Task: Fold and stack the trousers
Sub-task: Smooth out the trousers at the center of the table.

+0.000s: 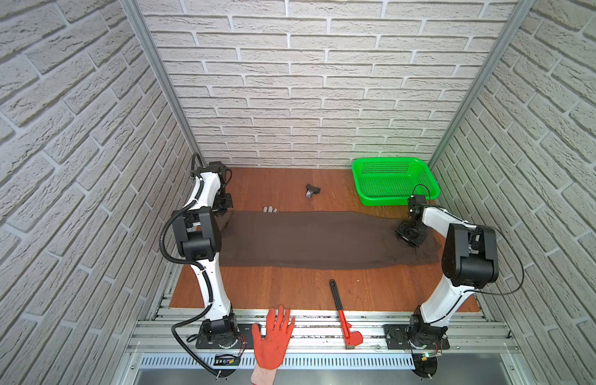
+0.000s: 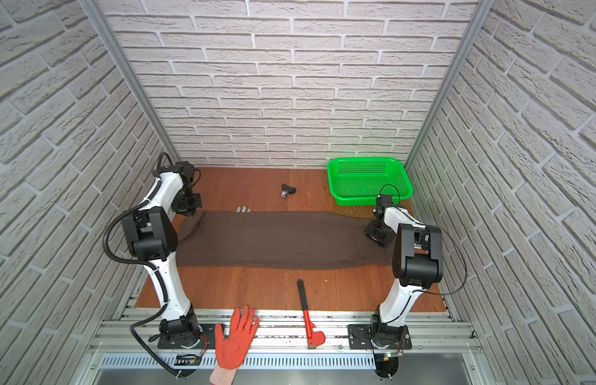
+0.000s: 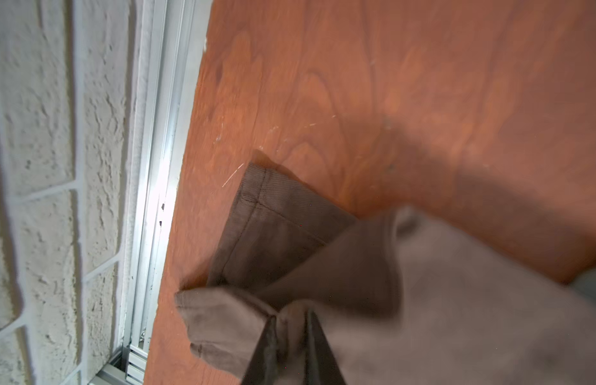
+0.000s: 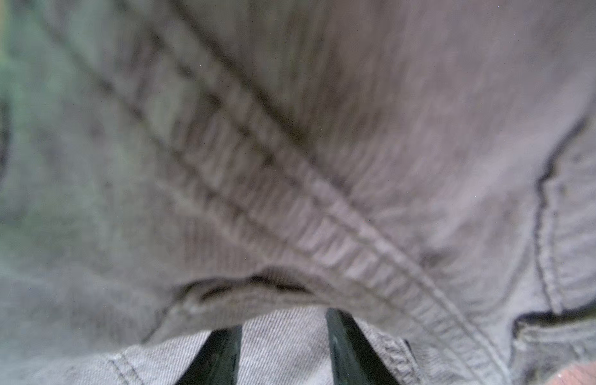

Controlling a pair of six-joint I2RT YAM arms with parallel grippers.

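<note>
My left gripper point(image 3: 291, 320) pinching a hem corner of the trousers point(image 1: 316, 238) at far left, my right gripper point(image 4: 283, 320) at the waistband, right end (jaws apart, cloth between them).

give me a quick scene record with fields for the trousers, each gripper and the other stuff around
trousers: dark brown, stretched lengthwise across the table
left gripper: pinching a leg hem, cloth lifted
right gripper: jaws apart over the waistband end
basket: green, far right corner
wrench: red, near edge
orange glove: near edge, on the rail
</note>
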